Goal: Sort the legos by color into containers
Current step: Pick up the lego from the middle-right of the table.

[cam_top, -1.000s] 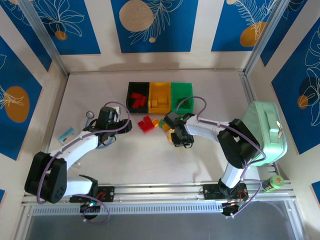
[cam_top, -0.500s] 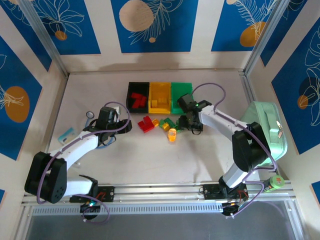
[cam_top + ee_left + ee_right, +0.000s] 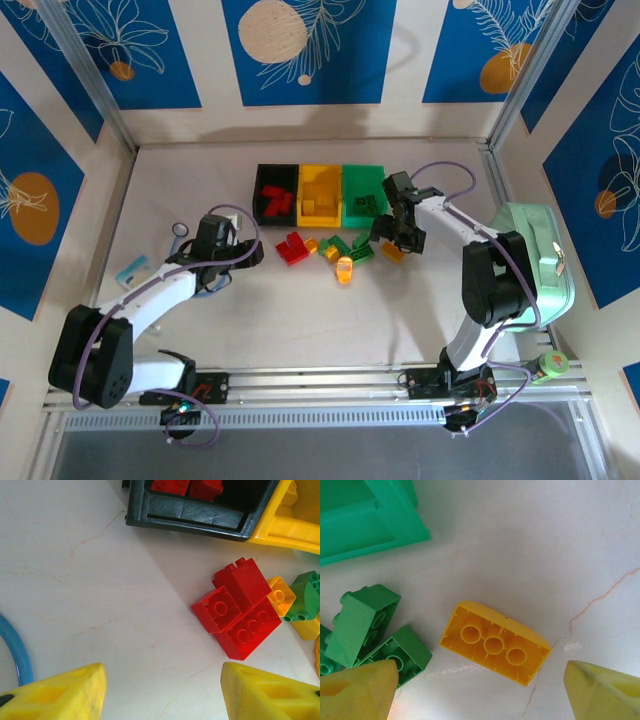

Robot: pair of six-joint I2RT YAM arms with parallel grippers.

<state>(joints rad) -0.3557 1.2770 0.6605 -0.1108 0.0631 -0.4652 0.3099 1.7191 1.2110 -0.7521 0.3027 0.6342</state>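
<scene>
1. Containers. The black bin (image 3: 277,195), the yellow bin (image 3: 320,195) and the green bin (image 3: 365,190) are standing joined in a row toward the 12 o'clock side of the table (image 3: 300,320). Each bin is holding bricks of its own color, red in the black one.

2. Loose legos. A loose group is lying on the table just at 6 o'clock of the bins. It is made up of a red cluster (image 3: 293,248), green bricks (image 3: 350,247) and an orange brick (image 3: 344,270).

3. Right gripper (image 3: 397,238). It is hovering at 5 o'clock of the green bin with its fingers (image 3: 357,690) spread wide and gripping nothing. In the right wrist view a yellow brick (image 3: 495,642) is lying hollow side up on the table ahead of the fingertips, touching neither. Green bricks are lying at 9 o'clock of it.

4. Left gripper (image 3: 252,250). It is hanging at 9 o'clock of the red cluster, apart from it, with its fingers parted and nothing between them. A blue ring (image 3: 12,650) is showing at the 9 o'clock edge of the left wrist view.

5. A mint-green case (image 3: 535,265) is lying at the 3 o'clock edge of the table.
</scene>
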